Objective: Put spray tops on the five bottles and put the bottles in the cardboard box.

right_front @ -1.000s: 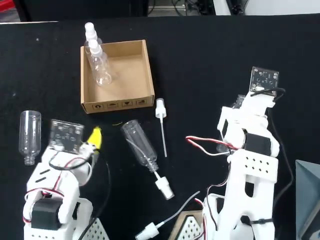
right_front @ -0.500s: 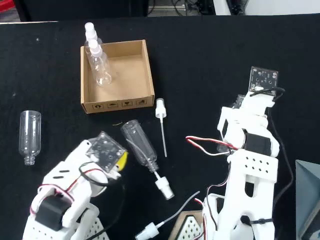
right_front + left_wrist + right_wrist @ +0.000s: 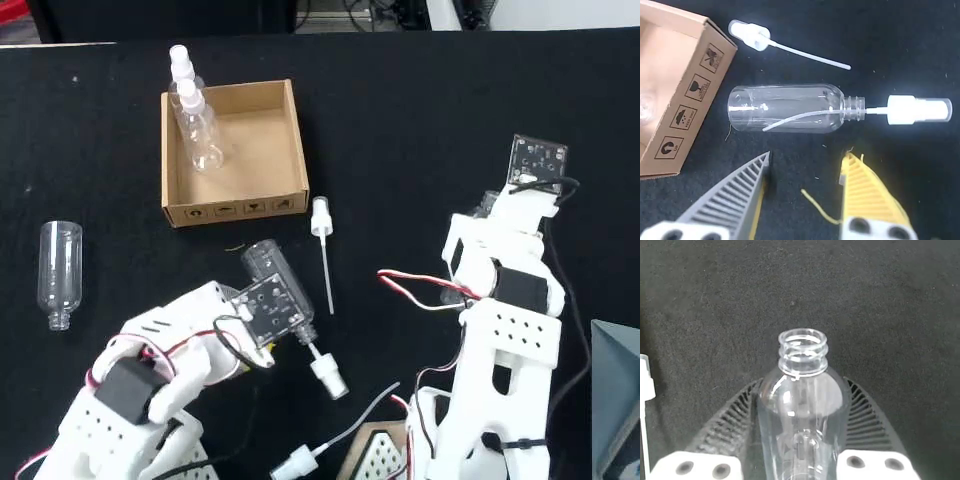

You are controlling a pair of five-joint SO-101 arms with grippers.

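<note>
Two of the five are done: the capped bottles (image 3: 197, 125) stand in the box (image 3: 240, 207), at its far-left corner. In the past second my left arm has swung away from the bare bottle (image 3: 60, 270) lying at the left and across to the middle bottle (image 3: 785, 108). My left claw (image 3: 807, 157) now hangs just beside it, part open, touching nothing. I judge this one is next, since its spray top (image 3: 917, 110) is only part-way in: tube inside, head clear of the neck.

My right arm has barely shifted. My right claw (image 3: 803, 381) pinches an open bottle (image 3: 802, 410) by the body, neck pointing away.

The bottles are clear, thin-walled plastic, cylinders with rounded shoulders and ribbed necks, likely slippery and apt to roll on the black cloth. The tops are white plastic with a thin, bendy tube; a loose top (image 3: 750, 35) lies just beside the box. The box is shallow brown cardboard, open at the top.
</note>
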